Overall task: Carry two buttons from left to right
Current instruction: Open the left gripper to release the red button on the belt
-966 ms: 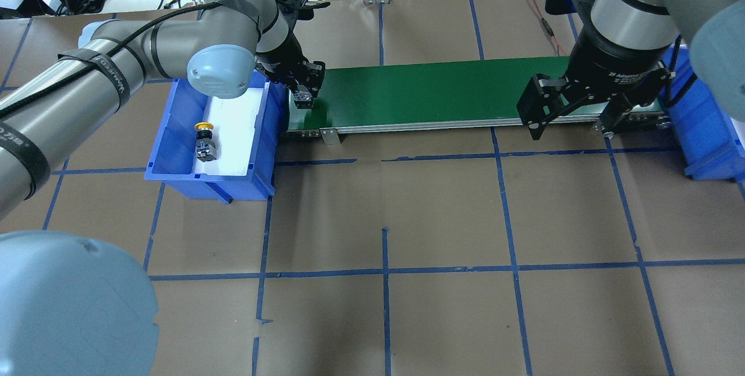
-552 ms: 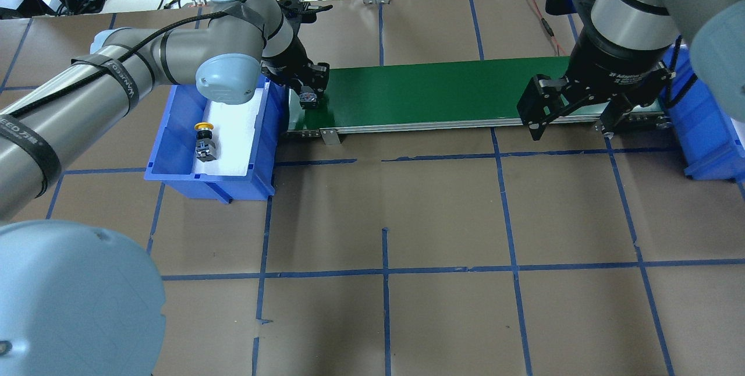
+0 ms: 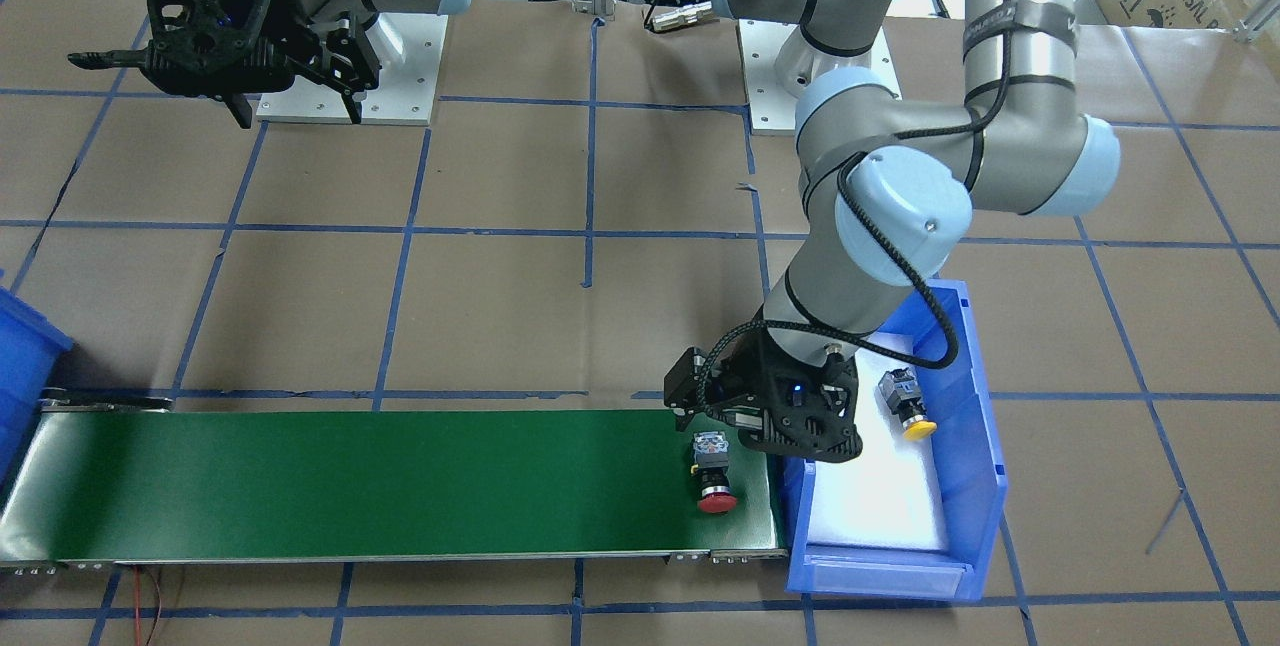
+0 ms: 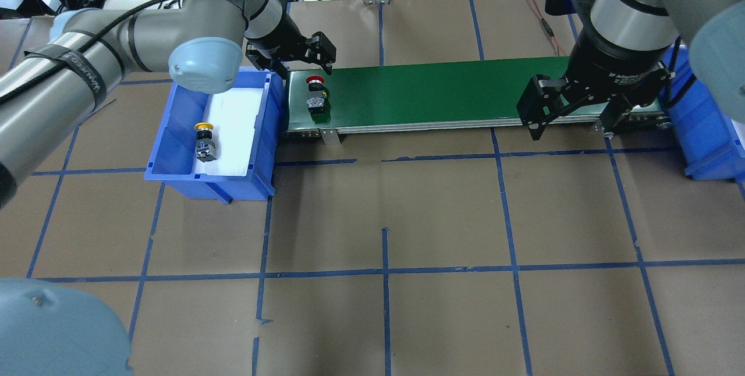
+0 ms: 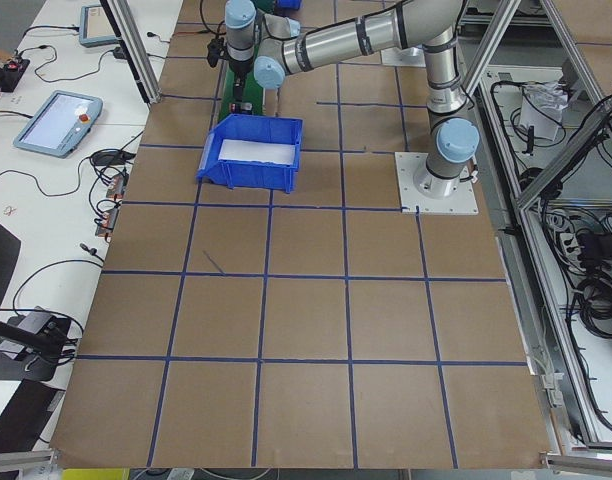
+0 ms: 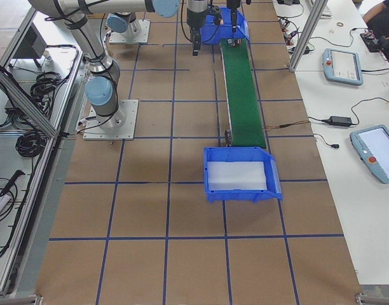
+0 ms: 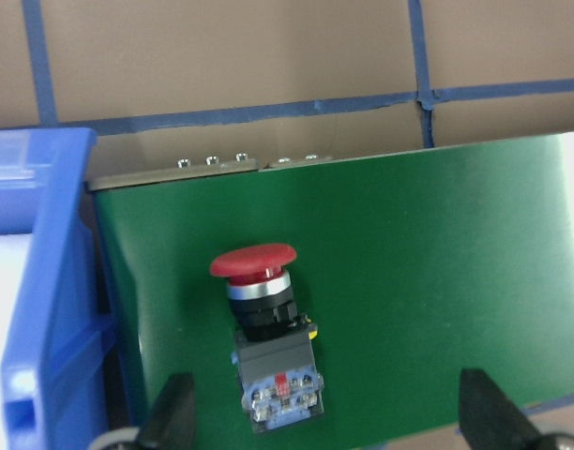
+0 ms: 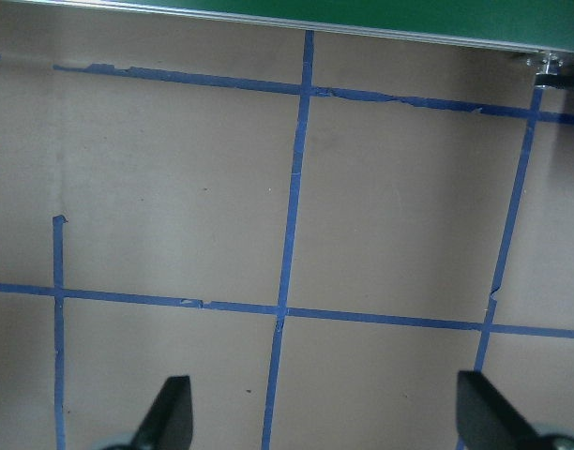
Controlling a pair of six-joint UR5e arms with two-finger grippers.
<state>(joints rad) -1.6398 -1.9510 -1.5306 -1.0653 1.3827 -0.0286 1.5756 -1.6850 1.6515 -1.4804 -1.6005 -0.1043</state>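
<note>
Blue bin [image 4: 169,152] beside left pincer [image 4: 291,64]: white liner, yellow button [image 4: 204,142] on its side | red button [image 4: 316,95] lay on green belt [image 4: 436,88] just below left pincer, which was released, fingers spread clear of it | right pincer [image 4: 569,128] spread, gripping nothing, over worktop [image 4: 442,219] at belt's other end; second blue bin [image 4: 707,131] just beyond.

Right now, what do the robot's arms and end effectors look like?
The left arm and right arm are silver-grey tubes with pale blue joint caps. A black cable runs along the left arm, under black straps with white lettering. The left end effector and right end effector are black, with two fingers each.
</note>
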